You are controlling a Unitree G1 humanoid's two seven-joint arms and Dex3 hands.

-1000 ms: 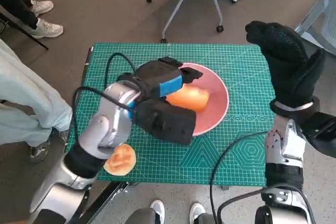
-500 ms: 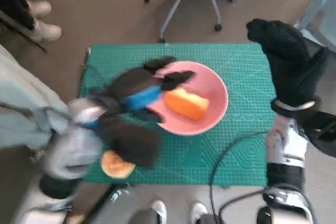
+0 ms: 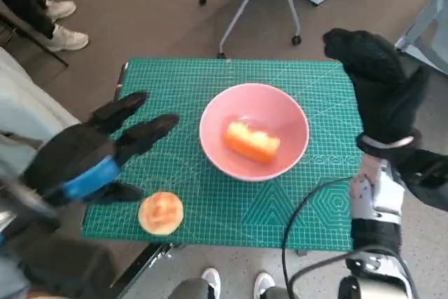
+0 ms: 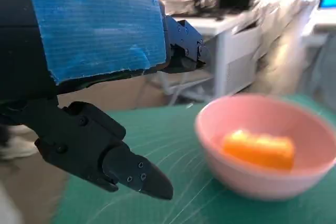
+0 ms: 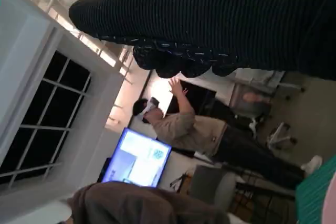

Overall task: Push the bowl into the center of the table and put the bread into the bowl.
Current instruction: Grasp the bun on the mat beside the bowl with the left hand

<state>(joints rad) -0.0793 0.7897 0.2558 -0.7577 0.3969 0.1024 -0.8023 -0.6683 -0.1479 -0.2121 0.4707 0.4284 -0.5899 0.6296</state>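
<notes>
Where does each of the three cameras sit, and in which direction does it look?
Head view: on the robot's head, looking steeply down at the green mat; shows the left hand, the right hand and both forearms.
Left wrist view: behind the left hand, looking low across the mat to the pink bowl; shows its blue-taped back and fingers.
Right wrist view: behind the right hand, facing the room and a person; shows the glove.
Shared: head and left wrist views both show the bowl holding the bread.
</notes>
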